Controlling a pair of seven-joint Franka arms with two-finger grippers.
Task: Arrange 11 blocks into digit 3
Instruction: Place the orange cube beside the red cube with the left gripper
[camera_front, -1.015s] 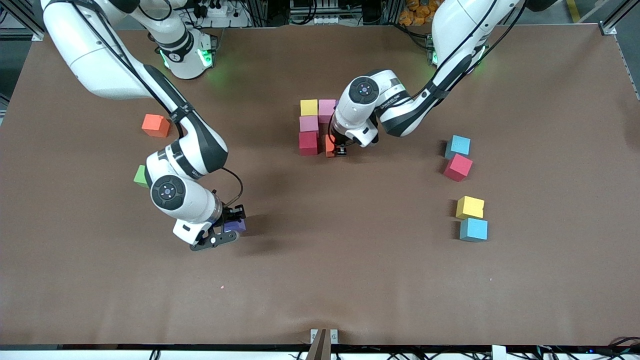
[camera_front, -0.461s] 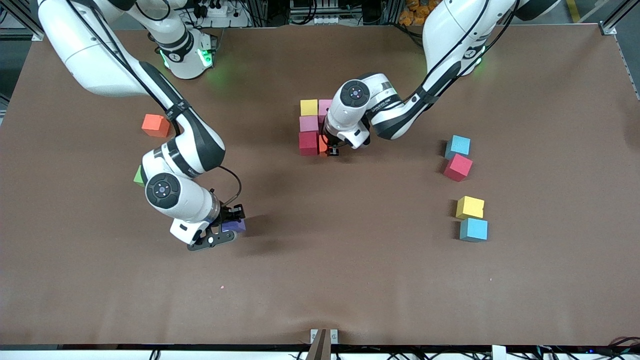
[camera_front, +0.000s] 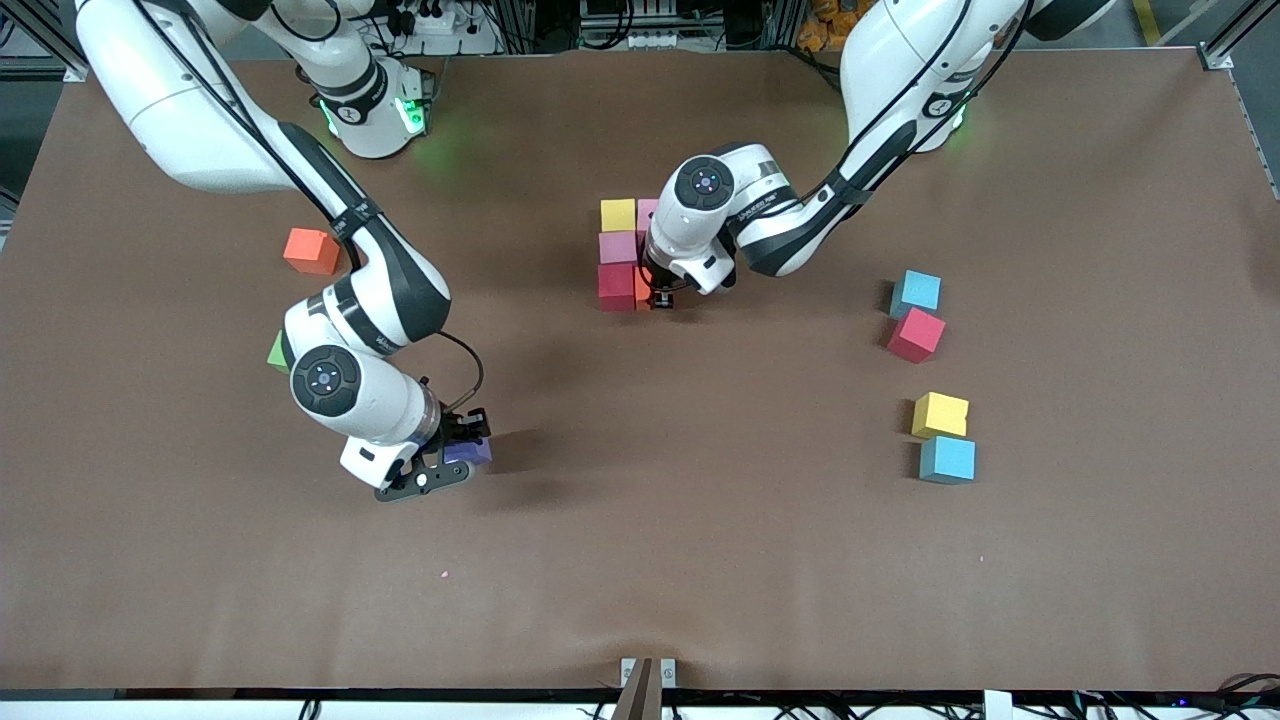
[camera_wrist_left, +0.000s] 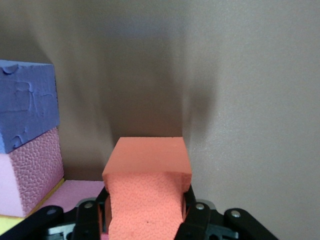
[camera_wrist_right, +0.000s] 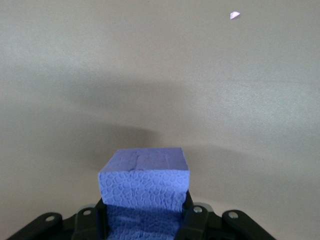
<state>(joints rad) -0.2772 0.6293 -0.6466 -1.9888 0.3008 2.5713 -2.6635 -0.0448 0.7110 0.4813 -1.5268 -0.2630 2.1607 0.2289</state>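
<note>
My left gripper (camera_front: 655, 296) is shut on an orange block (camera_front: 643, 290), held low against the side of a red block (camera_front: 617, 286). That red block is the part of the digit 3 nearest the front camera, with a pink block (camera_front: 618, 247), a yellow block (camera_front: 618, 214) and another pink block (camera_front: 648, 212) farther from it. In the left wrist view the orange block (camera_wrist_left: 147, 180) sits between the fingers (camera_wrist_left: 189, 207), beside a purple block (camera_wrist_left: 25, 102) and a pink block (camera_wrist_left: 30, 170). My right gripper (camera_front: 452, 458) is shut on a purple block (camera_front: 470, 452), also seen as the purple block (camera_wrist_right: 145, 182).
Loose cubes toward the left arm's end: light blue (camera_front: 917, 292), red (camera_front: 915, 335), yellow (camera_front: 940, 414), blue (camera_front: 947, 459). Toward the right arm's end lie an orange cube (camera_front: 311, 251) and a green cube (camera_front: 279, 352), partly hidden by the right arm.
The left gripper has carried the orange block sideways until it meets the red block. The right arm shifted slightly, still holding the purple block.
</note>
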